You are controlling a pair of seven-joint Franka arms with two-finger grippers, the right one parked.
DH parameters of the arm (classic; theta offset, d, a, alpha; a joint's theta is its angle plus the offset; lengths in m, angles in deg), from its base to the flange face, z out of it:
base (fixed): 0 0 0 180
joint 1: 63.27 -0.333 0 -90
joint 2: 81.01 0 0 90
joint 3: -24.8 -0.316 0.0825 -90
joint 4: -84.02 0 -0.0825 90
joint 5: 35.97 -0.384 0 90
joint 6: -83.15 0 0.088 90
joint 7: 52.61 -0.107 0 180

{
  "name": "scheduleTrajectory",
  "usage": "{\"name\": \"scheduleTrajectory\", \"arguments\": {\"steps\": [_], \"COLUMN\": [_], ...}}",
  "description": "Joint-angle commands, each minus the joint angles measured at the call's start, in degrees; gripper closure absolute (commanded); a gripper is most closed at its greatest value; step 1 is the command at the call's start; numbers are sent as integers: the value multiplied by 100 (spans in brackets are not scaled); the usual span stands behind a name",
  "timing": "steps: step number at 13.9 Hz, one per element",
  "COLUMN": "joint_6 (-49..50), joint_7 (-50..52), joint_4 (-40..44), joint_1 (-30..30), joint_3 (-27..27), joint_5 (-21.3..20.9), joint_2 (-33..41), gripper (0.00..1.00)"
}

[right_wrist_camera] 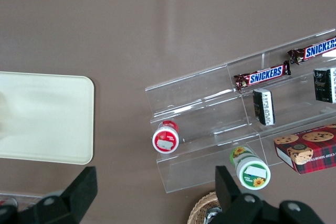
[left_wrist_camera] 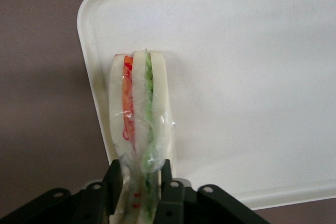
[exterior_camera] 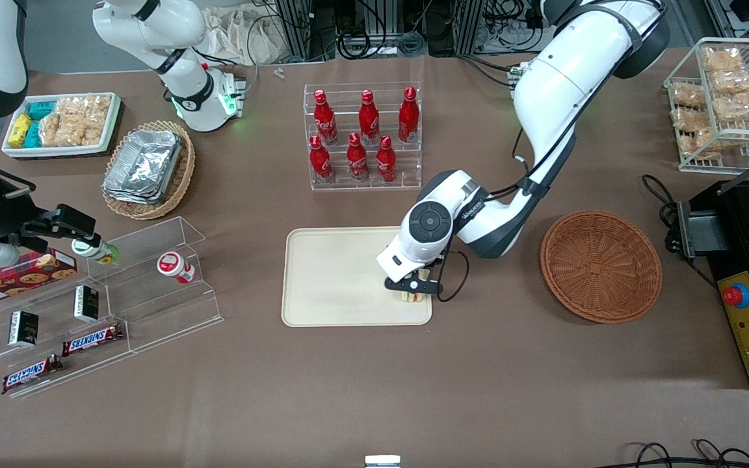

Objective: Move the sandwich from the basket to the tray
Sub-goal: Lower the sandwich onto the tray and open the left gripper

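The brown matte surface point(exterior_camera: 374, 390) spans the whole scene, with cable bundles and metal frames of the room along its edge farthest from the front camera. On it, under the gripper, lies the flat cream-beige rectangular tray point(exterior_camera: 335, 279) with rounded corners and a low rim. Toward the working arm's end from the gripper, near but apart from the tray, sits the round reddish-brown woven wicker basket point(exterior_camera: 601, 265), holding nothing. Farther from the front camera than the gripper stands a clear acrylic rack of red bottles point(exterior_camera: 363, 136). Toward the parked arm's end are a clear stepped acrylic display point(exterior_camera: 114, 299) with chocolate bars and a lighter tan wicker basket of foil containers point(exterior_camera: 148, 168). The black two-finger gripper point(exterior_camera: 415, 290) is low over the tray's corner nearest the wicker basket, its fingers point(left_wrist_camera: 170, 192) closed narrowly on the small wrapped wedge sandwich point(left_wrist_camera: 139, 114) of white bread with orange-red and green layers, which rests on the tray just inside the rim.
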Motion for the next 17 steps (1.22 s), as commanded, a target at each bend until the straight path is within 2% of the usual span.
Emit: {"name": "scheduleTrajectory", "arguments": {"steps": [1, 5, 8, 10, 14, 17], "joint_6": [350, 1457, 2011, 2441, 3216, 3742], "joint_7": [147, -273, -1212, -1915, -3014, -3272], "joint_4": [122, -36, -115, -115, -72, 77], "joint_1": [-13, -311, -838, -1268, -2060, -2638], "joint_3": [-10, -1, 25, 17, 8, -1], "joint_5": [-140, -369, -115, 315, 387, 396], "joint_2": [207, 988, 1612, 1964, 2641, 2967], "gripper": [0, 0, 0, 0, 0, 0]}}
